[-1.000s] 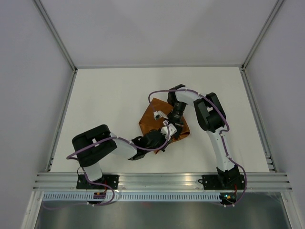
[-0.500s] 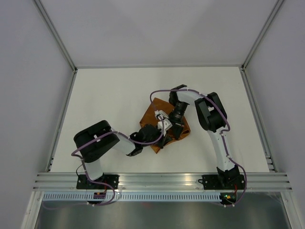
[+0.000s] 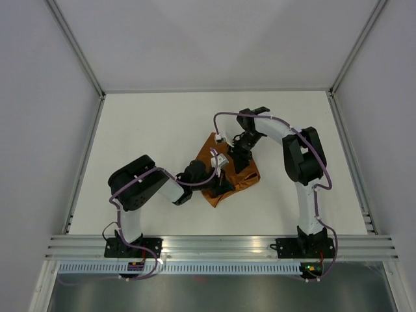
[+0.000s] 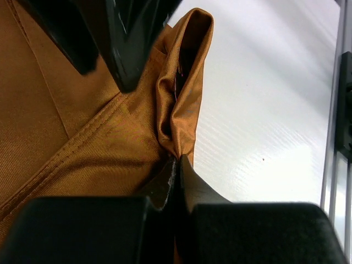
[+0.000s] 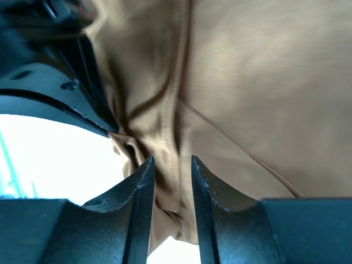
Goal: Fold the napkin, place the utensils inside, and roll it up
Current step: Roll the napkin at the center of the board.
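Note:
The rust-brown napkin [image 3: 243,178] lies crumpled in the middle of the white table, partly lifted between both arms. My left gripper [image 3: 220,175] is shut on a pinched fold at the napkin's edge, shown close up in the left wrist view [image 4: 179,160], with the cloth [image 4: 82,126] spreading left of it. My right gripper [image 3: 239,156] is just beyond it. In the right wrist view its narrow jaws [image 5: 171,165] open over a hemmed bunch of the napkin [image 5: 253,82], whose creases converge there. The right fingers [image 4: 129,49] hang over the cloth. No utensils are in view.
An aluminium rail [image 3: 221,246] runs along the near table edge and shows in the left wrist view [image 4: 344,110]. Frame rails [image 3: 84,162] border the table's sides, with white walls behind. The left gripper's black body [image 5: 49,93] sits close to the right jaws.
The right wrist has swung up and away, toward the far side. The left gripper has stayed nearly in place over the napkin. The napkin's near corner has been dragged and bunched.

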Available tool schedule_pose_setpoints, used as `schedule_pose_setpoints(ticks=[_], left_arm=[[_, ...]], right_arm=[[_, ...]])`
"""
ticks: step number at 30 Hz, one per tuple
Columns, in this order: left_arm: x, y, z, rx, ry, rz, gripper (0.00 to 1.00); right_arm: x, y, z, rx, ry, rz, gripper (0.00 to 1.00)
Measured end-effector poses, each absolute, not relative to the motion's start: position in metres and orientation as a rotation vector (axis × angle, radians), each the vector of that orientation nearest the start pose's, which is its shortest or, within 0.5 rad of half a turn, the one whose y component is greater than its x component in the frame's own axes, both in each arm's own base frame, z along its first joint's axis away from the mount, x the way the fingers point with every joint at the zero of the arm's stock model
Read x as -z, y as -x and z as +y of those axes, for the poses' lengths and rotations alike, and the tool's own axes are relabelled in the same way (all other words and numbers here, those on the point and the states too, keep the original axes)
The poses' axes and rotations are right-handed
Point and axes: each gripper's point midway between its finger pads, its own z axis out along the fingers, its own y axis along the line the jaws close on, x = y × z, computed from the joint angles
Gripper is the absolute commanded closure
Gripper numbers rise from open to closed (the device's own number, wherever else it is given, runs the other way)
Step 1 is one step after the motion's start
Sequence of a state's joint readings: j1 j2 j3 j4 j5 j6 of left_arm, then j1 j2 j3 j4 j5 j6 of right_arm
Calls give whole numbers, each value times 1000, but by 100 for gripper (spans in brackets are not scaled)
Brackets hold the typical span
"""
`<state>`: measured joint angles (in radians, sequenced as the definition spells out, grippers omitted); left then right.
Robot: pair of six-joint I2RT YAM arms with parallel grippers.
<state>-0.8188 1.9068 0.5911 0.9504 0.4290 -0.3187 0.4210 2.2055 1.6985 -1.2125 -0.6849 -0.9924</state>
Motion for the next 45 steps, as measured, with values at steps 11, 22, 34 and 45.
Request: schedule_pose_setpoints(ticks=[11, 22, 34, 45], left_arm=[[-19, -231, -368, 1329, -768, 1992, 98], [-16, -232, -369, 1436, -750, 2072, 98], [-13, -232, -367, 1484, -732, 2121, 98], [-11, -230, -370, 1573, -738, 2145, 98]], right_arm=[[-84, -325, 204, -701, 1610, 1993, 60], [-49, -246, 191, -424, 1765, 1654, 55], [-33, -227, 206, -258, 1849, 1421, 47], [-25, -216, 221, -144, 1876, 1250, 52]])
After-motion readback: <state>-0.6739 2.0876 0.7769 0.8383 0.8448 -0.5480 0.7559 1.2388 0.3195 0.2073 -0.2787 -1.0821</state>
